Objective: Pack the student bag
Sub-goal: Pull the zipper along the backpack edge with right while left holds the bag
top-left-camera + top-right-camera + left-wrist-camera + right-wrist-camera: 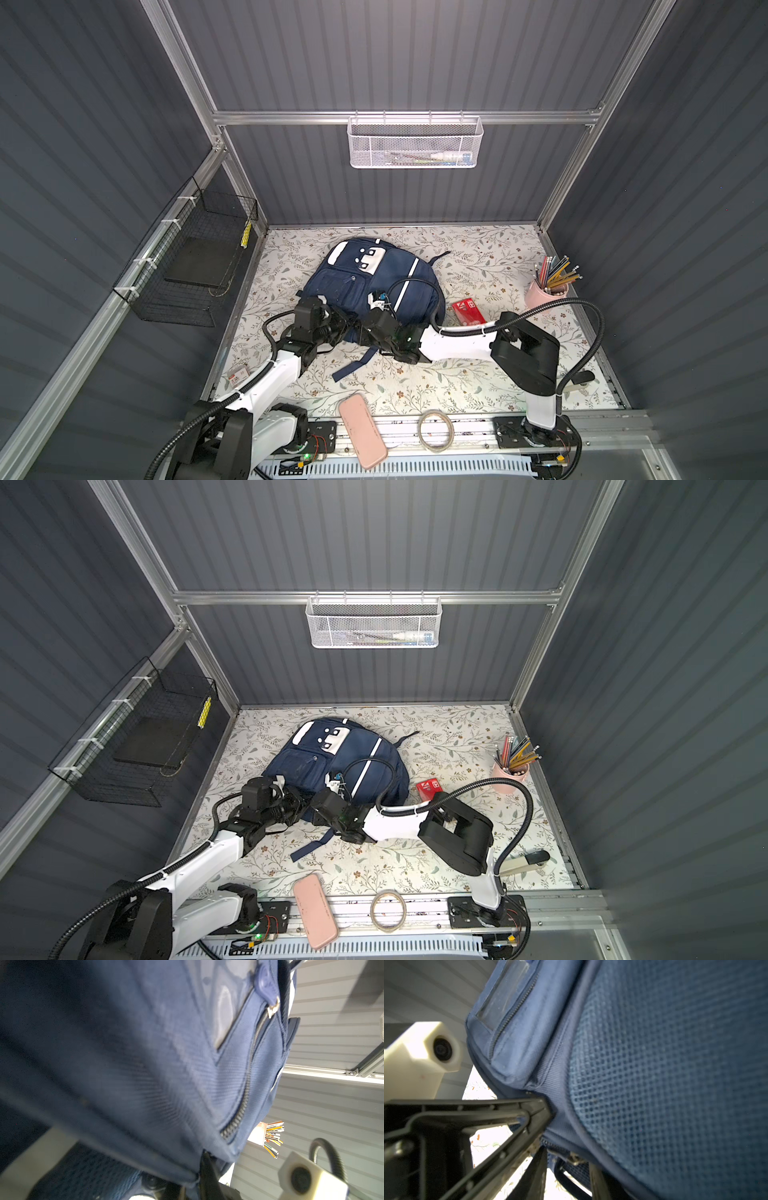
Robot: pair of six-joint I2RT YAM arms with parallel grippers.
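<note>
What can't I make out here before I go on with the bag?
Inside of the student bag: no view shows it; both arms cover its near end in both top views.
Left gripper: tips buried in fabric in the right wrist view; grip unclear.
Right gripper: cut off by the frame edge there; grip unclear.
White mesh basket: contents too small, behind mesh.
Left wrist view: near fabric blurred.

The student bag's [93, 1053] nearest fabric is blurred.
</note>
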